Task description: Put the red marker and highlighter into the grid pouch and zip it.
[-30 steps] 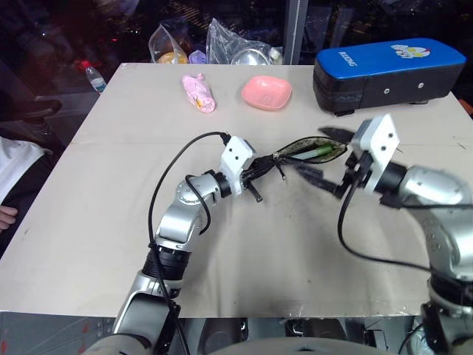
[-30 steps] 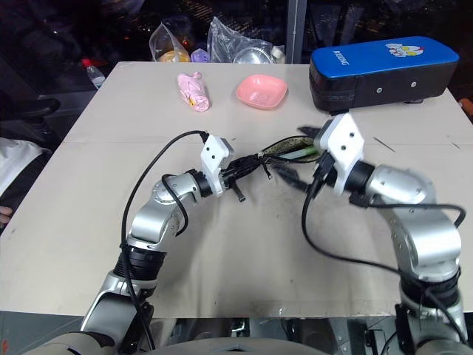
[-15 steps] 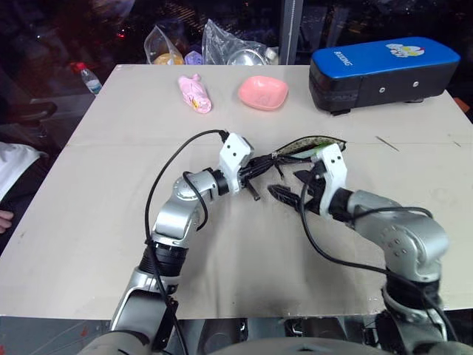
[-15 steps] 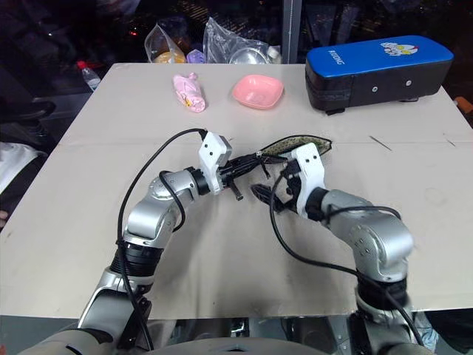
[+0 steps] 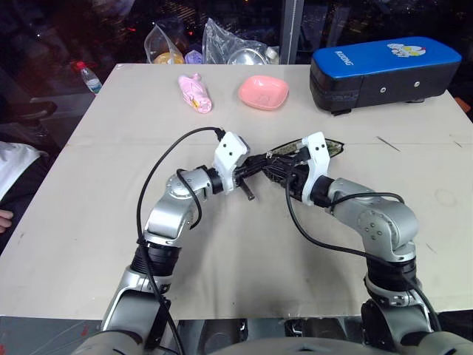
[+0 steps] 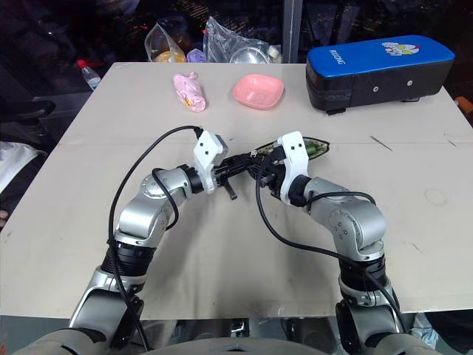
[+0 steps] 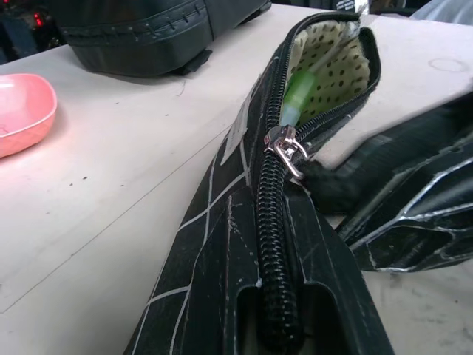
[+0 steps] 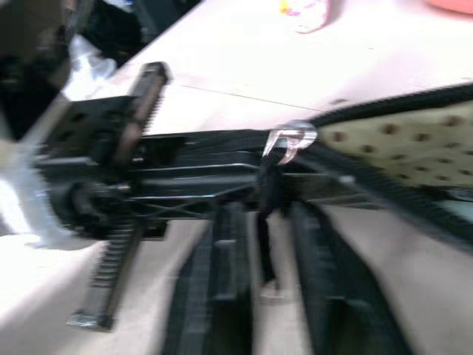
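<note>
My right gripper (image 6: 267, 171) has swung in from beside the pouch and pinches shut on the zipper pull (image 7: 287, 148). My left gripper (image 6: 238, 166) clamps the pouch (image 7: 244, 244) end (highlighter (image 7: 298, 96) inside, marker unseen). I pull straight along the teeth, keeping the fabric taut.

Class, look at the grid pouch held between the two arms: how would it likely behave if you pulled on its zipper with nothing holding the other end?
The grid pouch looks like soft fabric, so it would probably sag or bunch. Its open mouth gapes loosely around the highlighter, suggesting little stiffness. Unheld, it would likely slide along the smooth table instead of zipping; the left tool clamps one end, probably to prevent that.
</note>
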`<state>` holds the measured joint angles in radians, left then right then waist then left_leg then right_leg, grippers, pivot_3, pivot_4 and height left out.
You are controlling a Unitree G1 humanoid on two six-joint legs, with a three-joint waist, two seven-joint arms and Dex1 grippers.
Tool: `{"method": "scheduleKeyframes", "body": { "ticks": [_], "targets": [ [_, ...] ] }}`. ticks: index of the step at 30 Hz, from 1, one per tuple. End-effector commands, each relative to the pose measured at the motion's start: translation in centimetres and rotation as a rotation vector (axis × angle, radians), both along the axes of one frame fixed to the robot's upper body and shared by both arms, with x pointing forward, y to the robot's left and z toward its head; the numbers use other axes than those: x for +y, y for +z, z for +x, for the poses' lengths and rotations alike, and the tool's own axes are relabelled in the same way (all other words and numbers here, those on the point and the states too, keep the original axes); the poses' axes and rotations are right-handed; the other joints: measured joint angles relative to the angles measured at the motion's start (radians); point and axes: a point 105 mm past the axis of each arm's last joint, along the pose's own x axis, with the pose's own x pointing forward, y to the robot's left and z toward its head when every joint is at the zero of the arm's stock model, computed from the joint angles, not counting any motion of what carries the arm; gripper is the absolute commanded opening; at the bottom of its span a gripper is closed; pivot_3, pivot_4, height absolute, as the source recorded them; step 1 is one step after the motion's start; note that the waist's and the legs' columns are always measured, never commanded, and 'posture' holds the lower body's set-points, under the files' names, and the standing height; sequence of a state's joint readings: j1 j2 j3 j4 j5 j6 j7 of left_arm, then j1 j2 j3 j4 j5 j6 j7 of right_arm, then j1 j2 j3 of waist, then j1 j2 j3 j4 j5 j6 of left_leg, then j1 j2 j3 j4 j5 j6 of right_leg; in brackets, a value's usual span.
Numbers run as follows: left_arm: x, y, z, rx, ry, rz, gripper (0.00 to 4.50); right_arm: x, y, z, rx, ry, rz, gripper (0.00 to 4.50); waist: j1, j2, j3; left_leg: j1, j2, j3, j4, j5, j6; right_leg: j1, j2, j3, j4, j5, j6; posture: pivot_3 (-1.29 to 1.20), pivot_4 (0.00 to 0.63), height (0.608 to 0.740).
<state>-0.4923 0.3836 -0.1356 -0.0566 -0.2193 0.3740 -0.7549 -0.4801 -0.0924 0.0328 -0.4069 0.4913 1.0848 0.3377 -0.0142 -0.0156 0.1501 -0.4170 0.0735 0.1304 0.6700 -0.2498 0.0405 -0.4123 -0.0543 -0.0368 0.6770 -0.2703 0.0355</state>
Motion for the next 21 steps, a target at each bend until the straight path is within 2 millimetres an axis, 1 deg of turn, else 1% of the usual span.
{"method": "scheduleKeyframes", "body": {
  "ticks": [1, 5, 10, 15, 21],
  "targets": [
    [-0.5, 0.3, -0.6, -0.026, -0.036, 0.011, 0.0, -0.2, 1.6, 0.0, -0.071, -0.01, 0.046, 0.04, 0.0, 0.0, 0.0, 0.0, 0.0, 0.0, 0.0, 0.0, 0.0, 0.0, 0.0, 0.0, 0.0, 0.0, 0.0, 0.0, 0.15, 0.74],
    [-0.5, 0.2, -0.6, -0.027, -0.034, 0.015, 0.0, -0.6, 1.9, 0.3, -0.074, -0.045, 0.08, 0.04, 0.0, 0.0, 0.0, 0.0, 0.0, 0.0, 0.0, 0.0, 0.0, 0.0, 0.0, 0.0, 0.0, 0.0, 0.0, 0.0, 0.15, 0.74],
    [-0.2, 0.1, -0.3, -0.029, -0.014, 0.019, 0.0, -2.1, 2.5, 0.9, -0.05, -0.137, 0.188, 0.04, 0.0, 0.0, 0.0, 0.0, 0.0, 0.0, 0.0, 0.0, 0.0, 0.0, 0.0, 0.0, 0.0, 0.0, 0.0, 0.0, 0.15, 0.74],
    [-0.1, -0.2, -0.3, -0.026, -0.008, 0.019, 0.0, -3.6, 3.3, 1.6, -0.021, -0.261, 0.318, 0.04, 0.0, 0.0, 0.0, 0.0, 0.0, 0.0, 0.0, 0.0, 0.0, 0.0, 0.0, 0.0, 0.0, 0.0, 0.0, 0.0, 0.15, 0.74],
    [-0.1, -0.5, -0.3, -0.024, -0.002, 0.016, 0.0, -5.9, 3.9, 2.9, 0.027, -0.438, 0.474, 0.04, 0.0, 0.0, 0.0, 0.0, 0.0, 0.0, 0.0, 0.0, 0.0, 0.0, 0.0, 0.0, 0.0, 0.0, 0.0, 0.0, 0.15, 0.74]
  ]
}}
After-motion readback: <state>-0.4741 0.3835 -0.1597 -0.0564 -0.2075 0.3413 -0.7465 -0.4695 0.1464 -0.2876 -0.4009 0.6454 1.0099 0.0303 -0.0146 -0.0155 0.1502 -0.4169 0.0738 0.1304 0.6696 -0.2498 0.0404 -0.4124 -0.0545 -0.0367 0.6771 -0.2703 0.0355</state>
